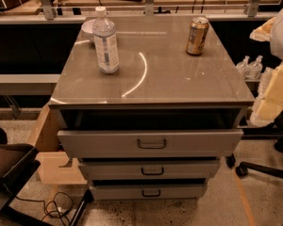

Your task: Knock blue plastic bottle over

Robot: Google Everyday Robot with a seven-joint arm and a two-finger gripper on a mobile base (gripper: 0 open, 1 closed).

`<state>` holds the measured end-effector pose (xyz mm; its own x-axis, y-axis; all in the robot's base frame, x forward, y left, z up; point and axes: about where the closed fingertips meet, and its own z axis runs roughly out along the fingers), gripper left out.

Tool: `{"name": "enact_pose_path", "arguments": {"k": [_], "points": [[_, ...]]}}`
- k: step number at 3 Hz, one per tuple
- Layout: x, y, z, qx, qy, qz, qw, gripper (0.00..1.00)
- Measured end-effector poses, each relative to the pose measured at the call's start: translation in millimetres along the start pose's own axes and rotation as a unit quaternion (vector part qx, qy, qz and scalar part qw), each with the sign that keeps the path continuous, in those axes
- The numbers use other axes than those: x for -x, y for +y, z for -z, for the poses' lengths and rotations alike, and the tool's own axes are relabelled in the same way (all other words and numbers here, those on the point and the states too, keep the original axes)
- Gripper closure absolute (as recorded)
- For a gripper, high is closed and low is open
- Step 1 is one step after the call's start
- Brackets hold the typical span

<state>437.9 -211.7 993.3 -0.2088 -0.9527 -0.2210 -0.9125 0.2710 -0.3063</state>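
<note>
Three grey metal drawers with thin loop handles sit under the glossy flat counter, the pale blocky gripper hangs beyond its right edge, its jaws wide open, the white-capped, clear blue plastic bottle stands upright near the back-left corner, and a cylindrical gold can near the back-right

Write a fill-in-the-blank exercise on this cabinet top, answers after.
The blue plastic bottle stands ___ on the cabinet top.
The bowl behind the bottle is ___.
In the camera view, the gold can stands to the ___ of the bottle.
The gripper is in view; below the top, ___ drawers show handles.
Missing words: upright; white; right; three.
</note>
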Motion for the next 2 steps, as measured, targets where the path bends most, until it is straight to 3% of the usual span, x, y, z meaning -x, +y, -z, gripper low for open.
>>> {"name": "enact_pose_path", "arguments": {"k": [2], "points": [[3.6,-2.8,-2.1,-0.008,-0.013,-0.003,0.9999,0.0]]}}
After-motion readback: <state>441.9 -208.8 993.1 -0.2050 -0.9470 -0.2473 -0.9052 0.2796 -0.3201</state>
